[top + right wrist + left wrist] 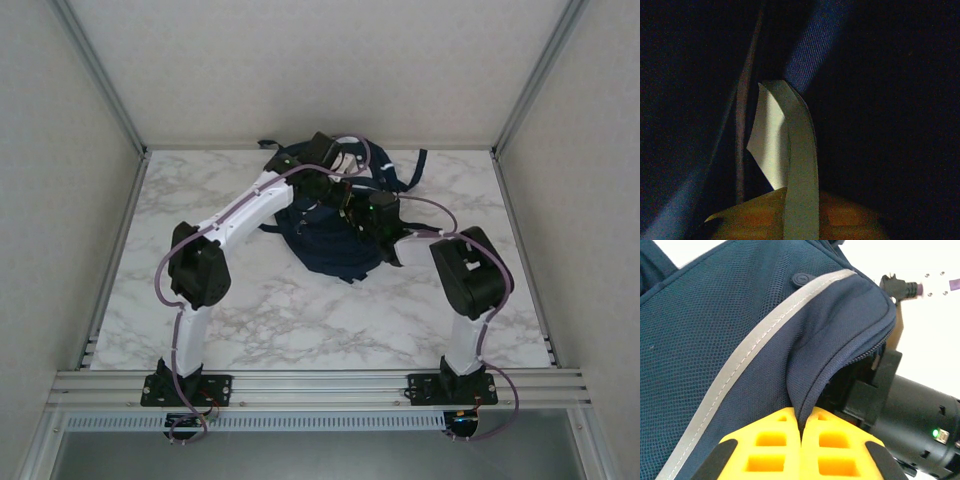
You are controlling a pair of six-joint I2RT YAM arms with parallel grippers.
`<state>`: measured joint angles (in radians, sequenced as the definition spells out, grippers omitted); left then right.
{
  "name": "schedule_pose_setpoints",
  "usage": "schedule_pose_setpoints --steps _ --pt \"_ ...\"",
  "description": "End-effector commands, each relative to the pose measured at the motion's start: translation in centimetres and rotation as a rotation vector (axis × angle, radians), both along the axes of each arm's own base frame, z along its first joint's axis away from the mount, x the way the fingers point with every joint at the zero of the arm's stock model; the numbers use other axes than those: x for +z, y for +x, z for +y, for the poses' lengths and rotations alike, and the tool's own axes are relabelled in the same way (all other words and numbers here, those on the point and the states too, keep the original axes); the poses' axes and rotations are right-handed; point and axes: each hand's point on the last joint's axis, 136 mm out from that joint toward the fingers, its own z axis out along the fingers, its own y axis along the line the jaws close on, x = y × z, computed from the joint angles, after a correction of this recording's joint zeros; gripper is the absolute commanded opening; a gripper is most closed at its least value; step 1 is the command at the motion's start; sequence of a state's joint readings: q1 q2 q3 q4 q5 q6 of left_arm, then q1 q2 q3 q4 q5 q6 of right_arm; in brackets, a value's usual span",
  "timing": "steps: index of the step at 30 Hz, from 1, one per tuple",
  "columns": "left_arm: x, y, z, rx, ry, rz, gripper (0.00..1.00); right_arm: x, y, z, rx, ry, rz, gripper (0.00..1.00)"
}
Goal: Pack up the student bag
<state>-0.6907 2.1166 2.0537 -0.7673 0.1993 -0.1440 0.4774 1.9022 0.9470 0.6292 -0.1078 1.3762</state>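
The student bag (330, 252), dark navy, lies at the middle back of the marble table (300, 320), with both arms reaching over it. In the left wrist view the bag (730, 315) shows mesh fabric and a grey reflective stripe (765, 335). My left gripper (802, 412) is shut on a fold of the bag's fabric beside its open zipper edge, holding the mouth up. My right gripper (800, 192) is inside the dark bag (815, 45), with a pale bent sheet (772, 145) pinched between its yellow fingers. From above, the left gripper (342, 197) and right gripper (368, 216) meet at the bag's top.
The right arm's black wrist body (912, 410) sits at the bag's opening, close to my left fingers. Loose straps (405, 175) trail behind the bag toward the back wall. Aluminium frame rails (320, 385) border the table's near edge.
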Motion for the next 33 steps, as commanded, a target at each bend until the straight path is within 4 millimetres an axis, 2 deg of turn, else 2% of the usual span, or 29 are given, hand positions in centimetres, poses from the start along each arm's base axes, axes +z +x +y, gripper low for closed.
schedule_pose_setpoints --steps 1,4,7,11,15,19,22,26,28,33 --pt "6.5 -1.9 -1.7 -0.051 -0.146 -0.042 0.0 -1.0 0.5 1.9 0.048 0.038 0.016 0.22" --pt "6.3 -1.3 -1.1 -0.023 -0.123 -0.06 0.0 -1.0 -0.1 1.5 0.041 0.035 0.02 0.36" --pt "6.0 -0.3 -0.3 0.025 -0.109 -0.064 0.0 -1.0 -1.5 0.2 0.017 0.011 0.037 0.54" --pt "5.4 0.8 0.5 0.066 -0.111 -0.054 0.0 -0.6 -3.9 -1.7 0.005 -0.065 0.067 0.7" --pt "5.3 1.2 0.8 0.077 -0.104 -0.062 0.0 -0.1 -6.3 -3.7 0.021 -0.182 0.098 0.76" --pt "5.2 1.4 0.8 0.08 -0.109 -0.06 0.0 1.0 -7.7 -5.4 0.039 -0.304 0.091 0.8" --pt "5.1 1.4 0.5 0.077 -0.123 -0.051 0.0 1.5 -7.7 -5.9 0.056 -0.347 0.076 0.76" --pt "5.1 1.1 0.1 0.066 -0.14 -0.033 0.0 1.0 -6.5 -5.0 0.091 -0.331 0.064 0.46" --pt "5.2 0.9 0.1 0.064 -0.141 -0.029 0.0 0.7 -5.8 -4.1 0.115 -0.319 0.055 0.36" --pt "5.3 0.4 -0.1 0.051 -0.153 -0.016 0.0 1.4 -4.2 -2.7 0.127 -0.255 -0.006 0.23"
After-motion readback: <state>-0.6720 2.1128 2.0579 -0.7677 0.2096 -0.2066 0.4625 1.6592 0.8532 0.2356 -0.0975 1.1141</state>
